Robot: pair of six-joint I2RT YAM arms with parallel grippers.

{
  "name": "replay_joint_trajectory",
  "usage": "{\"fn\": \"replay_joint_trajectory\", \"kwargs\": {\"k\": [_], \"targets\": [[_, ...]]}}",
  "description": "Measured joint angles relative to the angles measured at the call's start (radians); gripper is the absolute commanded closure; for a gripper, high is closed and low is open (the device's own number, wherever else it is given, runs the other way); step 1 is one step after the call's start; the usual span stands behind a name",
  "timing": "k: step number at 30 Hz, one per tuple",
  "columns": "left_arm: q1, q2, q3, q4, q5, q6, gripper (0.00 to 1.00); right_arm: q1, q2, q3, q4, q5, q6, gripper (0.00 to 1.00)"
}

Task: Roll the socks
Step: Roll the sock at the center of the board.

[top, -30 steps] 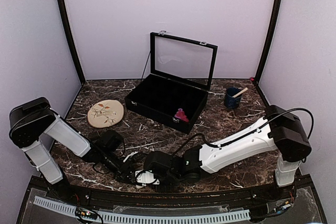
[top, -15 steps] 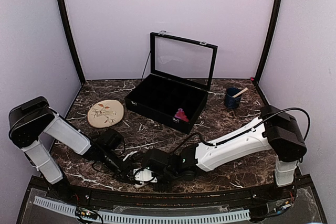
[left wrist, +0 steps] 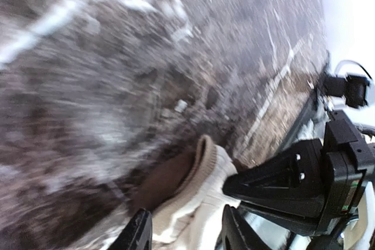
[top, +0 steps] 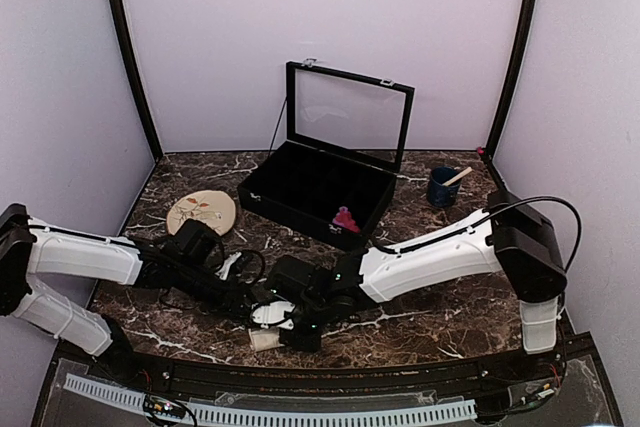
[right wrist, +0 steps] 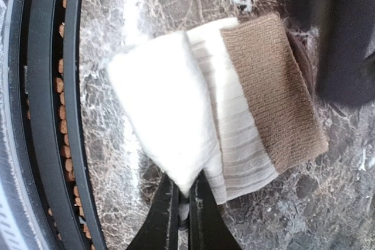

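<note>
Left gripper (left wrist: 184, 229) has parted around the cream sock (right wrist: 234, 103) — right gripper (right wrist: 183, 190) pinches its edge.

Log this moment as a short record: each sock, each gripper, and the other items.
cream sock: folded flat, brown band at one end
pink sock: lying inside the open black case
right gripper: shut on the cream sock's edge
left gripper: open, fingers either side of the cream sock
other items: leaf-pattern plate, blue cup
rolling: not done
</note>
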Motion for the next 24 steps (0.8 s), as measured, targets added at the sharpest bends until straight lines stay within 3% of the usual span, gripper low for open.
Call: {"fn": "replay_joint_trajectory", "kwargs": {"k": [9,17,24], "targets": [[0.001,-0.321,-0.071,-0.126,-0.289,-0.053,0.59,-0.06,0.077,0.141,-0.139,-0.174,0.056,1.0],[-0.017,-0.562,-0.109,-0.229,-0.477,-0.076,0.67,-0.095,0.13,0.219,-0.22,-0.309,0.093,1.0],[-0.213,-0.593,-0.126,-0.277,-0.63,-0.095,0.68,-0.129,0.152,0.235,-0.245,-0.41,0.119,1.0]]}}
